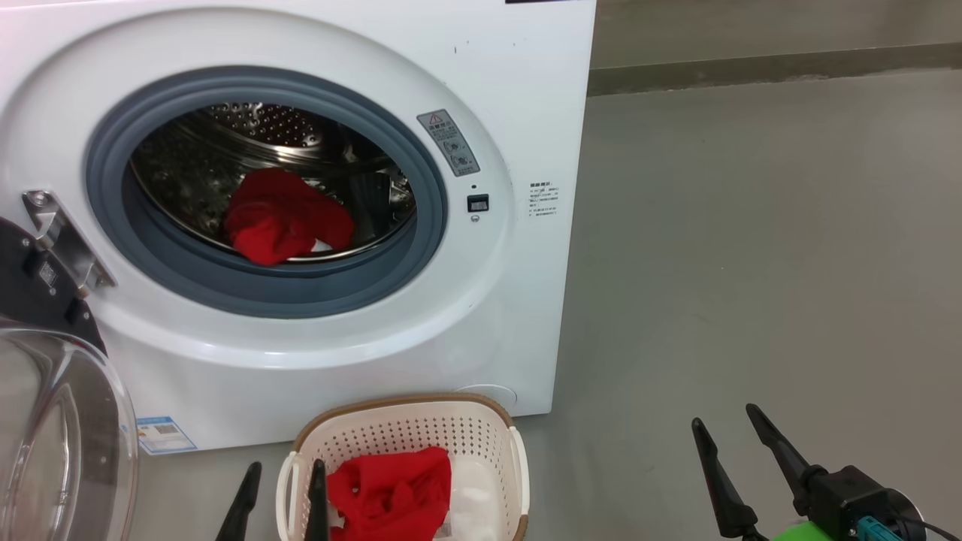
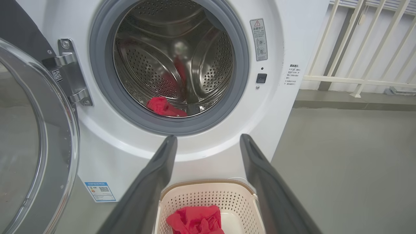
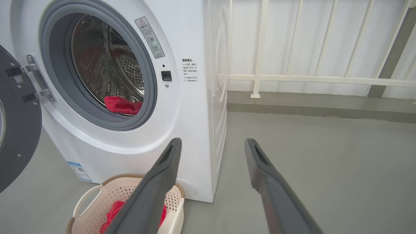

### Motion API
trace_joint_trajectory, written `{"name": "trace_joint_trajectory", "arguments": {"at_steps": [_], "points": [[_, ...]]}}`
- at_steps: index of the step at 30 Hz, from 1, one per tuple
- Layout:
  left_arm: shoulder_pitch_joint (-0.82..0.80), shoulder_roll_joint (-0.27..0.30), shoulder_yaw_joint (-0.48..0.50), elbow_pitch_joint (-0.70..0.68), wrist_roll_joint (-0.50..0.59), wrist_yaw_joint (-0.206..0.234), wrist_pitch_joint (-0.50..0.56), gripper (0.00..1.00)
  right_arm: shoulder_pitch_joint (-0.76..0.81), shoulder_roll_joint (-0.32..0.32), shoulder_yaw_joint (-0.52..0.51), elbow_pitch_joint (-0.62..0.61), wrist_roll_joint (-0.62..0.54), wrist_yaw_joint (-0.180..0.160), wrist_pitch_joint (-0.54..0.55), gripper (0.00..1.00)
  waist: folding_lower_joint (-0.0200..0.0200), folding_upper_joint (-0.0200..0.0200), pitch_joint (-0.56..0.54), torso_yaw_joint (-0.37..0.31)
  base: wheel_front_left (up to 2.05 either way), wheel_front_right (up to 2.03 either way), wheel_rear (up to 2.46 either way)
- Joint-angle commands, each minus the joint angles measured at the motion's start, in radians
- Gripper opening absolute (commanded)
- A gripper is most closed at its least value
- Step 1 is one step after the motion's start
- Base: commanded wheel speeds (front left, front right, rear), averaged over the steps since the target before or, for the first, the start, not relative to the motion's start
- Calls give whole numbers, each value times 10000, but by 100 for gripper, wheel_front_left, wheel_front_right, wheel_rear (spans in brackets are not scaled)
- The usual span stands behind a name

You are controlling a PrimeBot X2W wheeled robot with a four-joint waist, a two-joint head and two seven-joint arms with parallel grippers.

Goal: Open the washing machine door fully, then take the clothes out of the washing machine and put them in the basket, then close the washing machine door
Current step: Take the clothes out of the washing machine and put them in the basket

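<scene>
- Door (image 1: 45, 391) at far left, swung wide open on its metal hinge (image 1: 64, 240). Glass bowl faces out, black rim behind it.
- Washer (image 1: 488, 315) fills the upper left. Grey ring (image 1: 263, 297) and steel drum (image 1: 248, 143) are fully exposed.
- Blue label (image 1: 161, 434) is at the washer's bottom left corner, just right of the door glass.
- Clothes are split in two. Drum piece (image 1: 285, 218), red, is bunched at the drum's front bottom, just behind the ring, with a bit of white showing at its lower right edge.
- Left gripper (image 1: 285, 466) sits low by the basket's left side, fingers spread and empty. Its right finger overlaps the basket's left rim in the head view. In the left wrist view the gripper (image 2: 208, 138) points at the washer front below the ring, with the basket between its fingers.
- Basket (image 1: 406, 402) is on the floor just in front of the washer's lower right part. Can't tell if they touch.
- Basket piece (image 1: 391, 492), red and crumpled, lies in the basket's left half. Right half looks white, can't tell whether bare plastic or fabric.
- Latch slot (image 1: 478, 203) and warning sticker (image 1: 449, 143) are right of the ring.
- Right gripper (image 1: 724, 415) is at lower right over bare grey floor (image 1: 751, 263), well apart from basket and washer, fingers parted and holding nothing.
- White railing (image 3: 308, 78) runs behind the floor, right of the washer.
</scene>
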Motion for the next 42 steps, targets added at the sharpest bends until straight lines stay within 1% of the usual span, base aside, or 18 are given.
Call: {"name": "trace_joint_trajectory", "arguments": {"at_steps": [1, 7, 12, 16, 23, 29, 35, 36, 37, 38, 42], "points": [[-235, 81, 272, -241, -35, 85, -11, 100, -109, -80, 231, -284, 35, 4, -30, 100, 0, 0, 10, 0, 0, 0, 0], [-368, 59, 186, -176, -53, 98, -59, 100, -121, -80, 250, -321, 33, 4, -24, 100, 0, 0, 100, -19, 0, 0, 0], [-827, 95, 44, -45, -11, 23, 5, 100, -222, -80, 287, -478, -6, 4, 35, 100, 0, 0, 392, -100, 0, 0, 0], [-1385, 136, 9, 166, 24, -21, 23, 100, -387, -80, 304, -680, -56, 4, 87, 100, 0, 0, 861, -207, 0, 0, 0], [-2815, 187, -76, 770, 80, -186, 21, 100, -948, -184, 383, -921, 19, 4, 57, 100, 0, 0, 2086, -523, 0, 0, 0], [-4392, 178, -39, 1878, 63, -220, 212, 100, -1596, -319, 548, -966, 207, 4, -73, 100, 0, 0, 3209, -794, 0, 0, 0], [-6127, 472, 198, 3316, 36, -279, 418, 100, -2170, -391, 731, -851, 390, 4, -241, 100, 0, 0, 4171, -1128, 0, 0, 0], [-6127, 472, 198, 3316, 36, -279, 418, 100, -2170, -391, 731, -851, 390, 4, -241, 100, 0, 0, 4171, -1128, 0, 0, 0], [-6679, 651, 288, 3805, 52, -297, 488, 100, -2350, -390, 770, -792, 465, 4, -296, 100, 0, 0, 4452, -1259, 0, 0, 0], [-6679, 651, 288, 3805, 52, -297, 488, 100, -2350, -390, 770, -792, 465, 4, -296, 100, 0, 0, 4452, -1259, 0, 0, 0], [-7678, 1114, 481, 4666, 101, -326, 606, 100, -2667, -369, 870, -626, 608, 4, -376, 100, 0, 0, 4903, -1546, 0, 0, 0]]}}
